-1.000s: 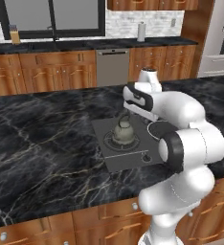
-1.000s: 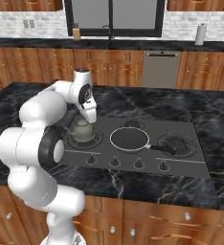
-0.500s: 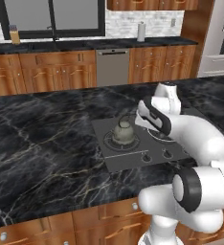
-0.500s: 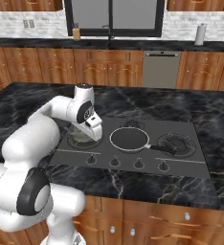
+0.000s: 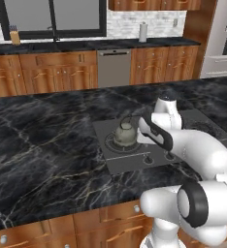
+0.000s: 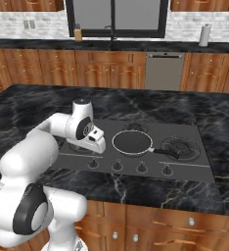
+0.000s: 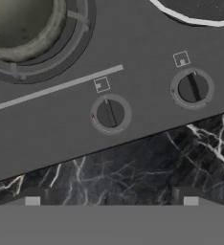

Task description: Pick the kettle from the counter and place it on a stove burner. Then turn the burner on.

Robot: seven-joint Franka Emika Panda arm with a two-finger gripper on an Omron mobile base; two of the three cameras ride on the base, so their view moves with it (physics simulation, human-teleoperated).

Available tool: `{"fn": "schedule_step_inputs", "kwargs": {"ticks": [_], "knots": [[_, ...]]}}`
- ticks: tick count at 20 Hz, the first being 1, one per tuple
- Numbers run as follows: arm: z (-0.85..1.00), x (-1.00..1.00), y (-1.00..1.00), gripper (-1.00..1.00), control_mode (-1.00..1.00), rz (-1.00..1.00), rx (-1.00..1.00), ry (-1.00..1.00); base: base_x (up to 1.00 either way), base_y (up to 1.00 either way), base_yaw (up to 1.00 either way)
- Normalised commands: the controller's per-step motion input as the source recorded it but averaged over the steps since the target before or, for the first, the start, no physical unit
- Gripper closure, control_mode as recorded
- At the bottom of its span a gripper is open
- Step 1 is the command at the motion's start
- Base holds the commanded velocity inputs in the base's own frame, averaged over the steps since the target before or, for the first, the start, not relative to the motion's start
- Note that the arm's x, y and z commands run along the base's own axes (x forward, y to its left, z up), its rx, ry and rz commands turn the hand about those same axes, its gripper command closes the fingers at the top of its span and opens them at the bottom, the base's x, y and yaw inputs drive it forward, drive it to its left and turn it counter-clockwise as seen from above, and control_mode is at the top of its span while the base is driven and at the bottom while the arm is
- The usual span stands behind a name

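Observation:
The grey-beige kettle (image 5: 125,134) stands upright on the large ringed stove burner (image 5: 116,148) at the left of the dark cooktop. In the hand view the kettle's round base (image 7: 16,21) sits inside the burner's grate (image 7: 72,44) at the upper left. My gripper (image 5: 168,154) hangs to the kettle's right, low over the cooktop's front strip, and holds nothing. Its fingertips (image 7: 32,201) stand wide apart, open, above the black marble counter (image 7: 152,162). Two knobs (image 7: 110,114) (image 7: 193,88) lie just ahead of them. In the right base view the gripper (image 6: 98,148) points down near the leftmost knob (image 6: 93,164).
A black frying pan (image 6: 132,142) rests on the middle burner, its handle toward a large burner (image 6: 184,147) on the right. Several knobs line the cooktop's front. The marble counter (image 5: 47,160) stretches wide to the left. My own arm hides the kettle in the right base view.
The arm swung from above the kettle toward the cooktop's front and dropped over the knobs. The kettle stays on the burner. The jaws remain open.

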Motion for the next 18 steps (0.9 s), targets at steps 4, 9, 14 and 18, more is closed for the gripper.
{"fn": "schedule_step_inputs", "kwargs": {"ticks": [4,9,14,18], "knots": [[0.0,0.0,0.0,-1.0,-1.0,0.0,0.0,0.0,0.0,0.0,0.0],[-0.06,0.02,0.0,-1.0,-1.0,0.0,-0.01,0.06,0.0,0.0,0.0],[-0.31,0.17,-0.05,-1.0,-1.0,0.05,-0.01,0.17,0.0,0.0,0.0],[-0.39,0.31,-0.04,-1.0,-1.0,0.09,-0.03,0.13,0.0,0.0,0.0]]}}
